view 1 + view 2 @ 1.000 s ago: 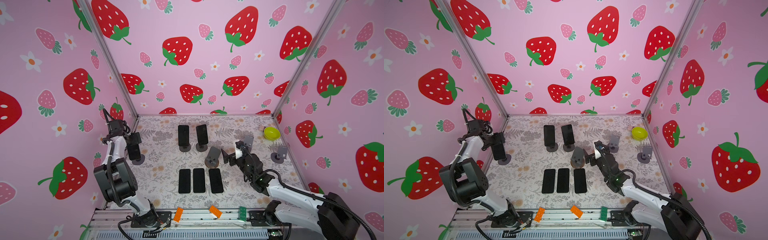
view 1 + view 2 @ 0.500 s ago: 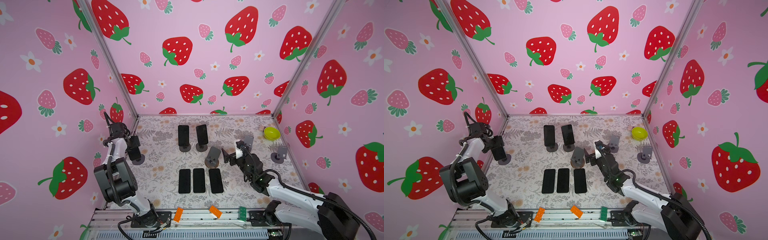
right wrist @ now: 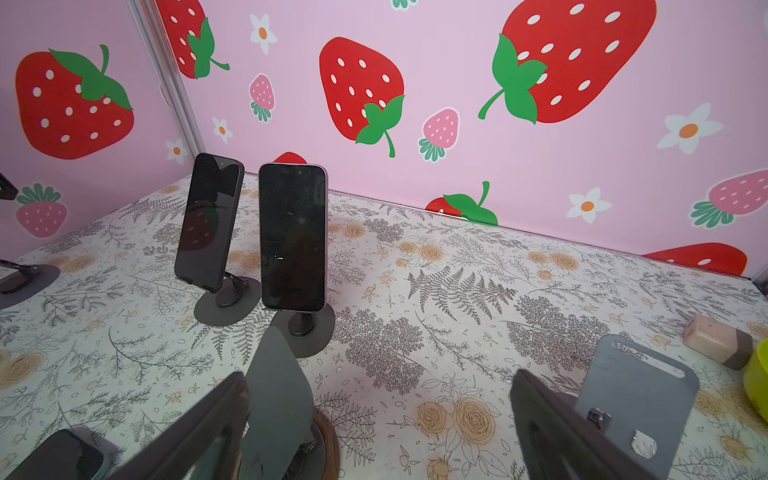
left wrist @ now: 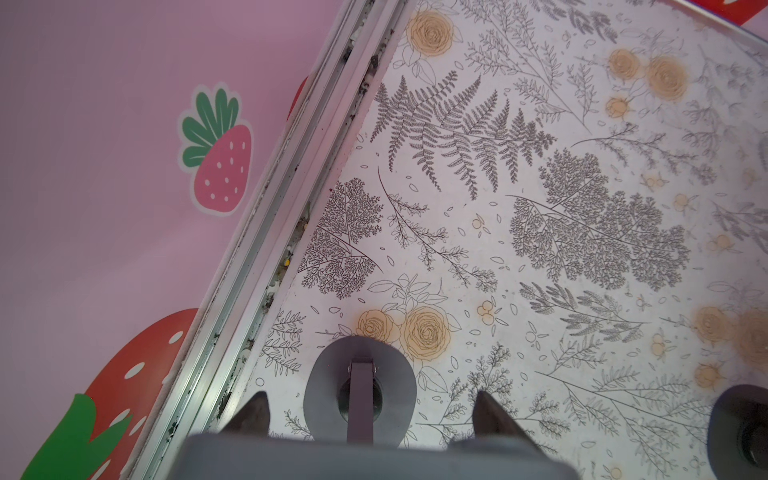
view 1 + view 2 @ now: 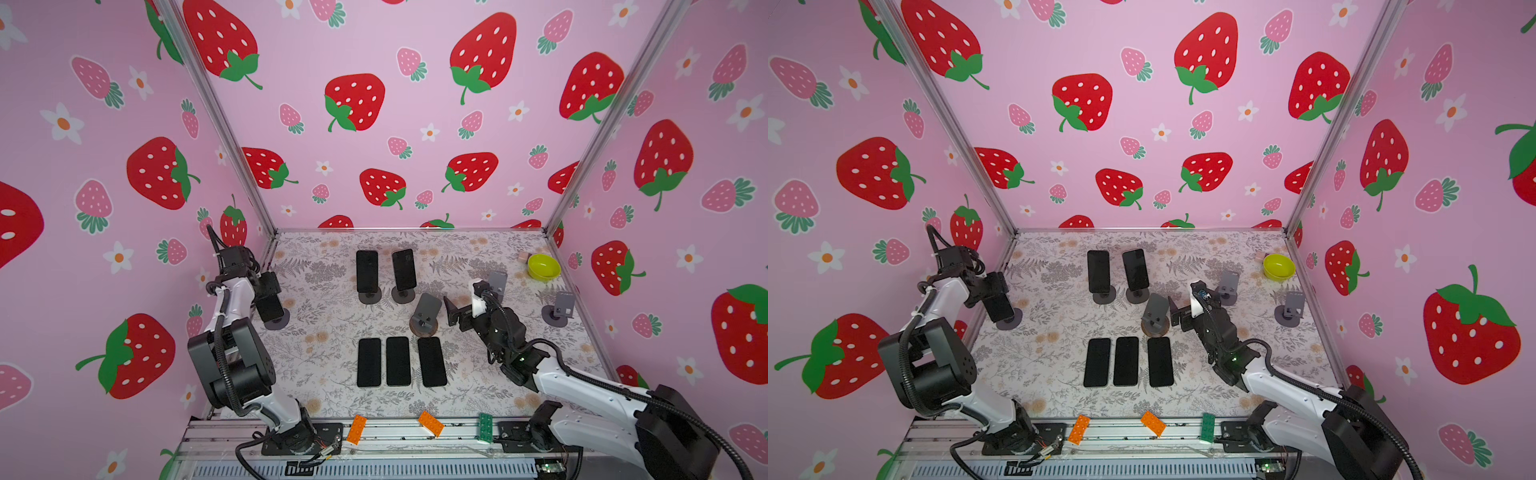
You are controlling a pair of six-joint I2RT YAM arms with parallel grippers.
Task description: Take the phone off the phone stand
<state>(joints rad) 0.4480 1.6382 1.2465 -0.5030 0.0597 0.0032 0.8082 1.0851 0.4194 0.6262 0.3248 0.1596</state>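
Left wrist cam: phone [image 4: 374, 459] is just a blurred slab, cut by the frame edge, hiding part of the stand [image 4: 324, 386].

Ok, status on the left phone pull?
Left gripper shut on phone, phone not yet off its stand. Right gripper open near empty stand. Nothing in the way.

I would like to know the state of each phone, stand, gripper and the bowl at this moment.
left gripper: shut on the left phone
left phone: in the left stand, gripped near its top
back phones: both in stands, screens dark
front phones: three, flat on the table
centre stand: empty
right stands: both empty
right gripper: open, empty
bowl: upright, empty
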